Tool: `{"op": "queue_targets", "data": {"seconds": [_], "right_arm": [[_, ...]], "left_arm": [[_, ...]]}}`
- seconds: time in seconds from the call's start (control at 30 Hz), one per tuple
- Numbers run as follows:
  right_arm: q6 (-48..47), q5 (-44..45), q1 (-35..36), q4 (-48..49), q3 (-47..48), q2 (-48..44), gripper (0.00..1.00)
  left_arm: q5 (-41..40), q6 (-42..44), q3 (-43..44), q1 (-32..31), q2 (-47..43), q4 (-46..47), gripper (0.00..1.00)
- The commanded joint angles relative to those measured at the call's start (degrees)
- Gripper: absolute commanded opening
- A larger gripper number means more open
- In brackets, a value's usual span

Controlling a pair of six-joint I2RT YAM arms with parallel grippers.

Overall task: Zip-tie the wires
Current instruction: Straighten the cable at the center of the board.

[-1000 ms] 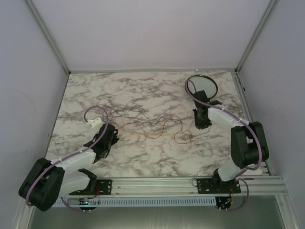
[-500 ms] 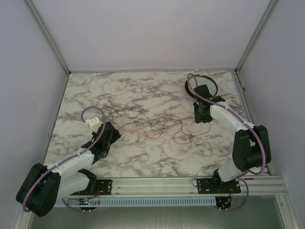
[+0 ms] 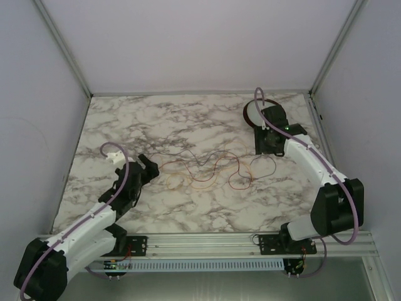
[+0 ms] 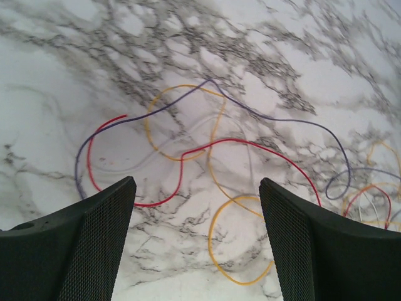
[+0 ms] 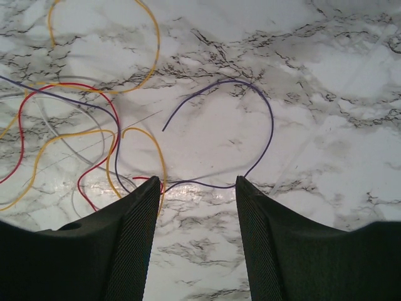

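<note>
— Why do we hold both pincers apart over the table (image 3: pixel 125 119)?
— Because both have just opened and risen from the table. The left pincer (image 4: pixel 195 188) has its fingers wide apart with nothing between them. The right pincer (image 5: pixel 197 185) is parted too, less widely, and is also empty.
— Where are the wires (image 3: pixel 203 169)?
— They lie loose on the marble, sprawled between our two pincers. A red loop and a yellow one lie just beneath and ahead of the left pincer's gap. A purple arc curls ahead of the right pincer's gap, with the red, yellow and grey tangle off to its left.
— So each pincer sits at one end of the spread?
— We judge so. With a parted pincer above either end, we could take hold there and gather the strands into one bunch. We can't tie them while they lie this scattered.
— Do we see a tie?
— Not in any view. The dish (image 3: pixel 246 115) behind the right pincer is mostly hidden by the arm, so we cannot tell what it holds.
— What's the risk?
— The strands are hair-fine and lie flat, so we may close on one and miss the rest.
</note>
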Motion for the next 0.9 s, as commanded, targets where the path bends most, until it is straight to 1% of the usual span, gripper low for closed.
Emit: {"op": "queue_targets", "data": {"seconds": [0.0,0.1,0.2,0.27,0.33,0.37,0.43,0.5,0.57,0.73,0.87], "right_arm": [[-0.31,-3.26,-0.46,0.32,3.47,-2.52,0.52],[0.11,-5.12,-0.45,0.63,3.96,-2.43,0.53],[0.25,-4.93,-0.43,1.11,3.82,-2.24,0.53],[0.33,-4.79,-0.45,1.51,3.66,-2.32,0.53],[0.34,-4.90,-0.45,1.73,3.72,-2.34,0.53],[0.27,-4.88,-0.43,1.78,3.80,-2.34,0.53],[0.25,-4.83,-0.40,1.94,3.83,-2.49,0.53],[0.31,-4.79,-0.43,2.17,3.30,-2.89,0.54],[0.34,-4.51,-0.40,2.31,2.74,-3.48,0.54],[0.16,-3.06,-0.46,2.50,1.73,-4.60,0.55],[-0.10,-2.37,-0.44,2.51,1.40,-5.06,0.55]], "left_arm": [[9.40,6.91,4.42,0.15,1.11,-0.39,0.82],[13.70,5.09,4.94,-0.68,2.56,-4.51,0.82],[13.97,2.29,1.85,-3.93,2.64,-3.42,0.86],[11.25,0.87,0.42,-6.64,3.38,-2.94,0.90],[9.11,-0.02,-0.01,-7.92,4.99,-2.74,0.94],[8.13,-0.11,0.22,-8.31,6.15,-2.81,0.95],[3.70,-0.05,1.63,-9.26,8.64,-4.37,0.99],[-0.69,0.98,3.68,-9.73,11.31,-6.09,1.00],[-3.26,2.94,6.13,-10.03,14.21,-7.35,1.00],[-6.84,6.01,12.43,-11.95,23.16,-11.74,1.00],[-8.72,6.56,15.06,-14.29,27.92,-13.76,1.00]]}}
